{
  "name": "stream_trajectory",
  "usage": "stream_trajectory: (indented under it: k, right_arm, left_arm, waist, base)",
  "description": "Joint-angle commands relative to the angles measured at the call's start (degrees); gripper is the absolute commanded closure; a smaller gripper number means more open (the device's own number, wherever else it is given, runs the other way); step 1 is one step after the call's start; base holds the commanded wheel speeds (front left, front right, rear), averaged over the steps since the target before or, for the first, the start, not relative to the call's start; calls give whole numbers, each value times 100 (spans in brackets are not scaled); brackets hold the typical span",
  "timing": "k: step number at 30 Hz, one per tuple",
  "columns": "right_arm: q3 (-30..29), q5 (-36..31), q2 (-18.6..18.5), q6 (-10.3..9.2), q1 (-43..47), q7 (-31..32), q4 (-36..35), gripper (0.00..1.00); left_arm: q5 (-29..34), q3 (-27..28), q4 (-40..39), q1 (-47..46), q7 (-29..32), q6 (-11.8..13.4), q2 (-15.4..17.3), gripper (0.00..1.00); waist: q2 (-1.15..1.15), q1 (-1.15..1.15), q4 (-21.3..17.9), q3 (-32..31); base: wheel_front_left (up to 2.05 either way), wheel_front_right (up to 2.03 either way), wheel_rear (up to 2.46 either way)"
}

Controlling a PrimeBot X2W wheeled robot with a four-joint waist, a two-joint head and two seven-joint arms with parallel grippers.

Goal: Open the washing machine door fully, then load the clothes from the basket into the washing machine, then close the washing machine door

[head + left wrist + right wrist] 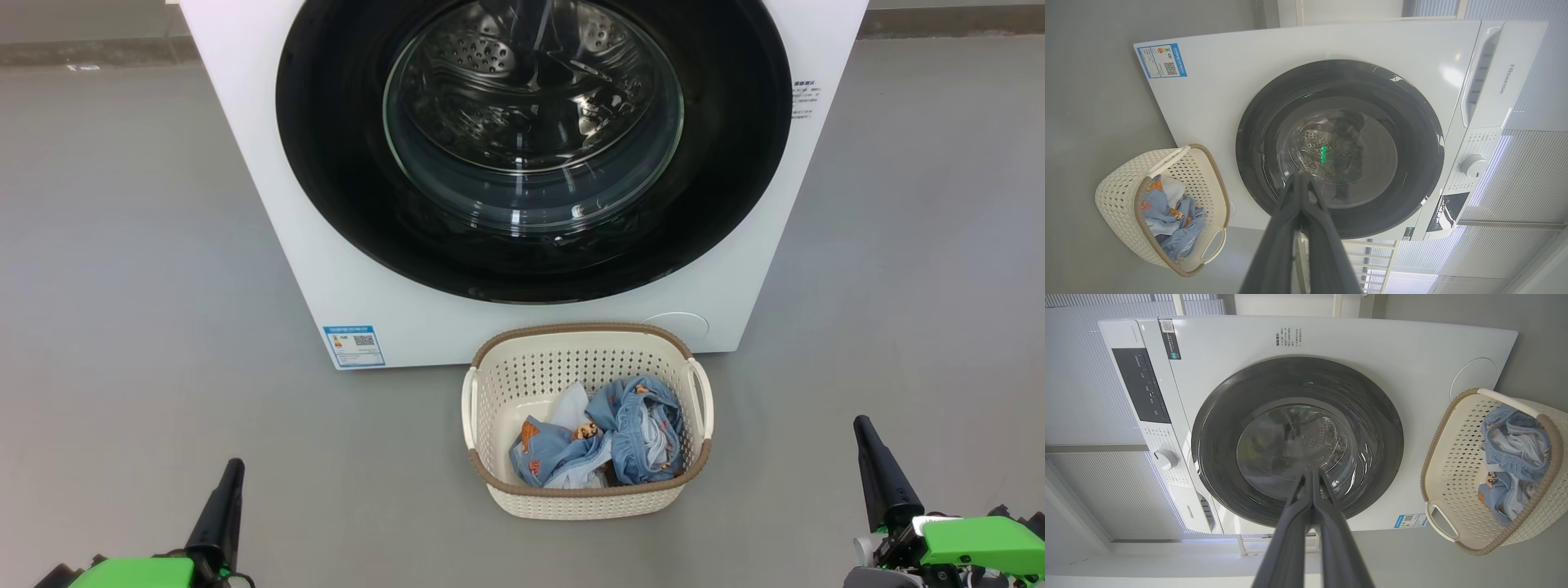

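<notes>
My left gripper [224,498], right gripper [878,465]: jaws together, empty. Washing machine door [531,261] closed, dead ahead and higher, centred between arms, neither clearly nearer. Basket [571,500] with clothes [629,433] on floor [163,327] just below door.

The head view looks forward and down from above the floor [122,286], squarely facing the washer [261,204]. The washer's top is cut off by the upper edge, and the basket [571,502] sits whole at lower centre. The left wrist view sits low, looking along the left gripper [1300,179] at the door [1257,134]. It takes in the whole washer front and is rolled sideways (floor at its left edge, washer top at its right). The right wrist view looks likewise along the right gripper [1312,473], rolled the opposite way, with the floor at its right edge. All three views share the door, basket and label [353,346].
</notes>
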Motion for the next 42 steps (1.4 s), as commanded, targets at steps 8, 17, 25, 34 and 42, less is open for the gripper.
stream_trajectory:
  k: [8, 17, 25, 34, 42]
  right_arm:
    - [122, -72, -24, 9, -233, 49, -141, 100]
    - [122, -72, -24, 9, -233, 49, -140, 100]
    - [122, -72, -24, 9, -233, 49, -140, 100]
    - [122, -72, -24, 9, -233, 49, -140, 100]
    - [123, -71, -24, 9, -232, 48, -140, 100]
  left_arm:
    - [81, 195, -107, -238, 35, -41, 76, 100]
    - [80, 194, -107, -238, 35, -41, 76, 100]
    - [80, 194, -107, -238, 35, -41, 76, 100]
    - [80, 194, -107, -238, 35, -41, 76, 100]
    - [80, 194, -107, -238, 34, -41, 76, 100]
  waist:
    - [0, 0, 0, 0]
    - [0, 0, 0, 0]
    - [0, 0, 0, 0]
    - [0, 0, 0, 0]
    - [0, 0, 0, 0]
  base:
    - [0, 0, 0]
    - [0, 0, 0]
    - [0, 0, 0]
    - [0, 0, 0]
    - [0, 0, 0]
